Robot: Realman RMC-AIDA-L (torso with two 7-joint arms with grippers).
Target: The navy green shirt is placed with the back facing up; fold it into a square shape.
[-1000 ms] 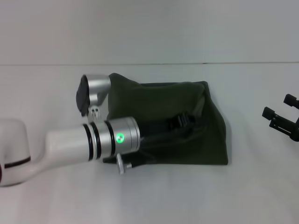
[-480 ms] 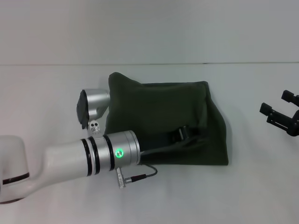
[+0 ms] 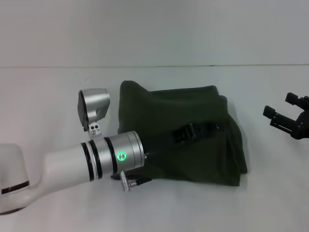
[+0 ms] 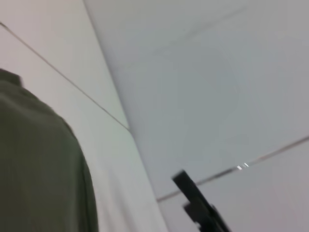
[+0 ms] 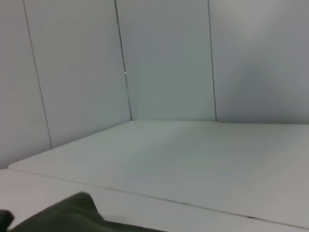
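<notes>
Left tool (image 3: 208,129): black, reached across the navy green shirt (image 3: 193,111) from the robot's left, held above the fabric near the shirt's middle-right. Its tips are over dark folds; cannot tell whether it is clenched on cloth or released. The white and silver left arm (image 3: 96,159) comes in from the lower left of the head view, a green light lit on its wrist ring, and a thin cable (image 3: 137,181) loops under the wrist, just above the surface.

Right tool (image 3: 285,118): black, at the right edge of the head view, off the shirt and well apart from it, hovering over bare surface. Its fingers stand spread, nothing between them.

Shirt: already folded into a compact, roughly rectangular bundle, lying on the white surface (image 3: 48,96) at centre. Far edge fairly straight; right side bulges with stacked layers; near edge uneven. Left wrist view shows a rounded dark green fold (image 4: 38,164) close by. Right wrist view catches only a small green corner (image 5: 72,215) of the cloth.
</notes>
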